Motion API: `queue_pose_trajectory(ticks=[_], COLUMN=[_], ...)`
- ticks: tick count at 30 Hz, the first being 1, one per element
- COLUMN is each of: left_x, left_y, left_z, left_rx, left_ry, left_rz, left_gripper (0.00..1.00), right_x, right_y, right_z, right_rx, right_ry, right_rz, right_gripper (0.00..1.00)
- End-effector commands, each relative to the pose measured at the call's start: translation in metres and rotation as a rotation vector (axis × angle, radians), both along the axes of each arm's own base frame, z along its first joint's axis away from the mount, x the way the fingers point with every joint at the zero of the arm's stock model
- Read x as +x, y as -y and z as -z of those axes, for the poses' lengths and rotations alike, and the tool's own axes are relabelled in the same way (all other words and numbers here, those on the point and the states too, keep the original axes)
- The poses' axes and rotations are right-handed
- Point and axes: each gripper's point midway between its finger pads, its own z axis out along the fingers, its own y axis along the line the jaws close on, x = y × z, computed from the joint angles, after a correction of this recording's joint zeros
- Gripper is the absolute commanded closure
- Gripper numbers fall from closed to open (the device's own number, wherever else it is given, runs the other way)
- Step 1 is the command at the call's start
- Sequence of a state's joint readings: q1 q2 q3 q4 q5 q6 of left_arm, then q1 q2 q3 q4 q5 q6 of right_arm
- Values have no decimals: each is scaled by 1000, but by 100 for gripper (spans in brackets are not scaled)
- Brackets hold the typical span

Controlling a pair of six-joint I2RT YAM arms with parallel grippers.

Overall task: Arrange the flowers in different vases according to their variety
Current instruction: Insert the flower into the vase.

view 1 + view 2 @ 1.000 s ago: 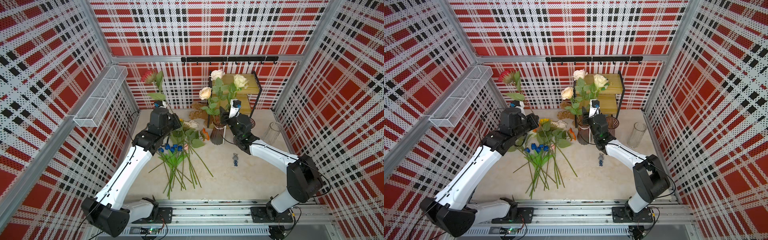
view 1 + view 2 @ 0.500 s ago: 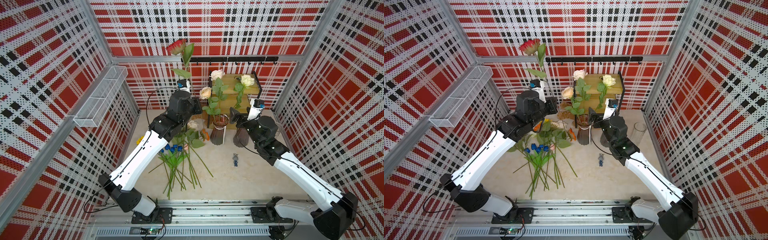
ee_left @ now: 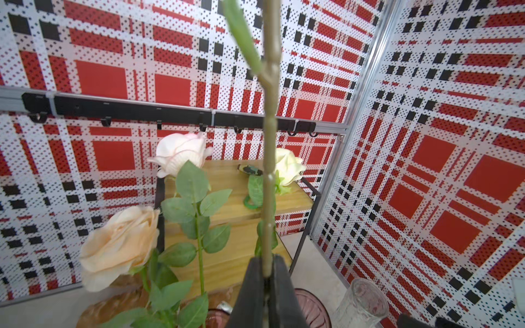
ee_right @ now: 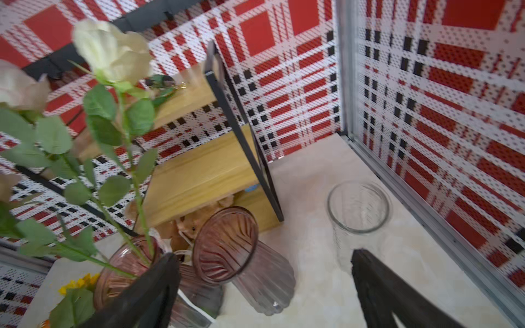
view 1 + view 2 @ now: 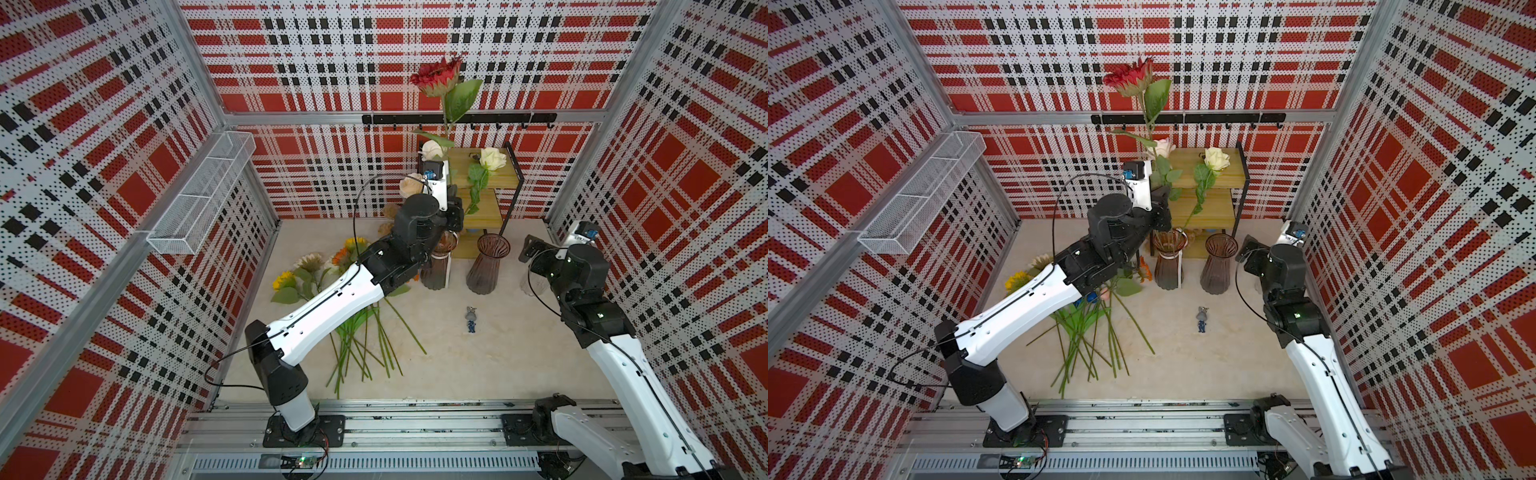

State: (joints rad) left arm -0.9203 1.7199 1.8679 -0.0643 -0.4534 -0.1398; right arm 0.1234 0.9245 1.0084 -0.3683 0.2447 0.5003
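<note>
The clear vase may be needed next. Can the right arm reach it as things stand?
Probably yes. The right gripper is open and empty, and the clear vase stands upright just ahead of it, with nothing between them. The empty purple vase stands apart from it.

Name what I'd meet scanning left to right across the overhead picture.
White wire basket → yellow sunflower → filled brown vase → empty brown vase → clear glass vase.

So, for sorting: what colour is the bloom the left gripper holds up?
Red; the bloom shows best in a top view.
</note>
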Motion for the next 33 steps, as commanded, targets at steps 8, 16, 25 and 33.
queue_pose_trajectory(ticks=[8,16,25,33], left_x=[5,26,41,54], left_y=[27,61,85,105], left_z=[-17,-10,26,69], left_rx=[-197,-238,-258,-227], left_ry=[203,207,142,77], left_rz=[-65,-22,21,32], left_gripper=[100,100,100,100], right_x=[-19,-25,-27,-32], right_y=[6,14,15,16], right_z=[6,-1,-6,-7], right_rx=[50,20,13,4], right_ry=[-36,-35,-21,-13], right_rz=[-31,-13,-21,-19], right_gripper=[0,0,0,0])
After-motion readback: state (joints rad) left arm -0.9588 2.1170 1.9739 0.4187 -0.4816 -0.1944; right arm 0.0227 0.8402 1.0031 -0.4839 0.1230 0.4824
